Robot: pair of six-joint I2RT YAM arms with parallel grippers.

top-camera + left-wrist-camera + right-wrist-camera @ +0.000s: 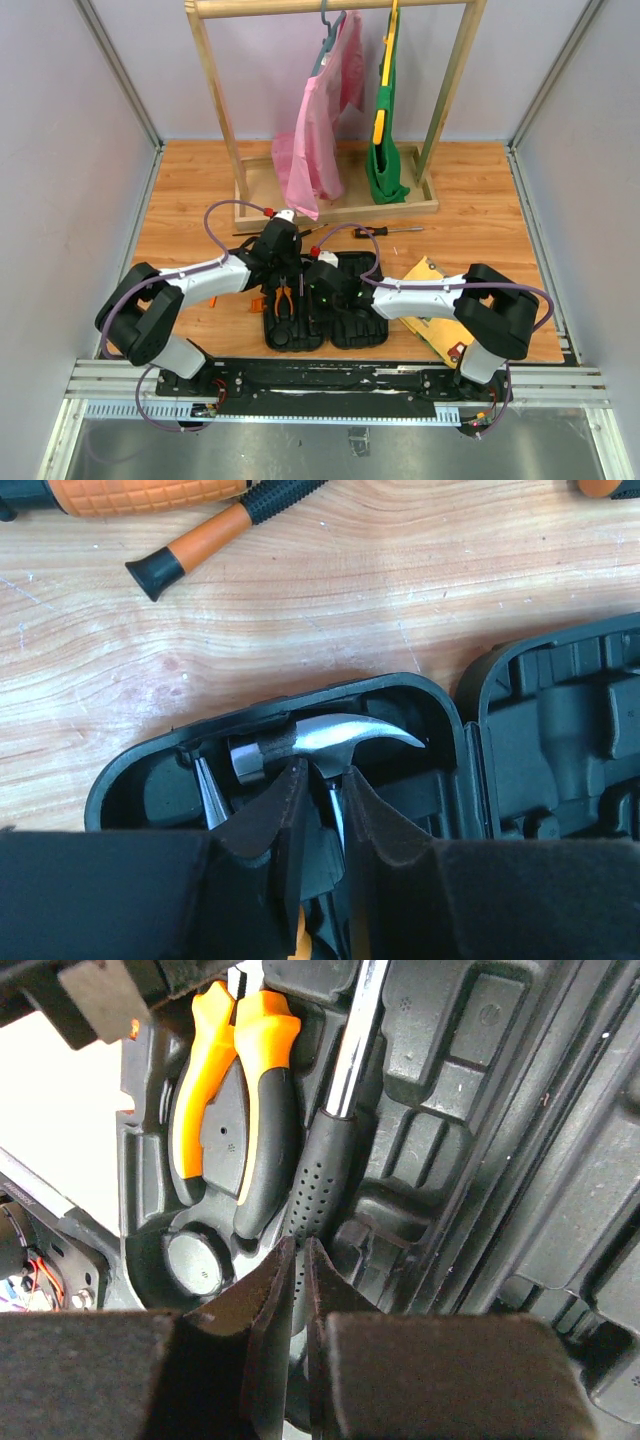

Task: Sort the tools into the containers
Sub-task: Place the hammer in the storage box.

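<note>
The black tool case (pixel 355 335) lies open on the wooden table (pixel 480 190), with both halves facing up. Its left half holds the orange-handled pliers (pixel 250 1110) and, beside them, the hammer (pixel 330 738), whose head is at the case's far end. The left gripper (pixel 323 772) reaches down over that end, its jaws slightly apart on either side of the hammer's neck and clasping nothing. The right gripper (pixel 300 1252), its jaws pressed together and empty, points at the hammer's handle towards the case's near end. An orange-and-black screwdriver (pixel 215 532) lies on the table beyond the case.
</note>
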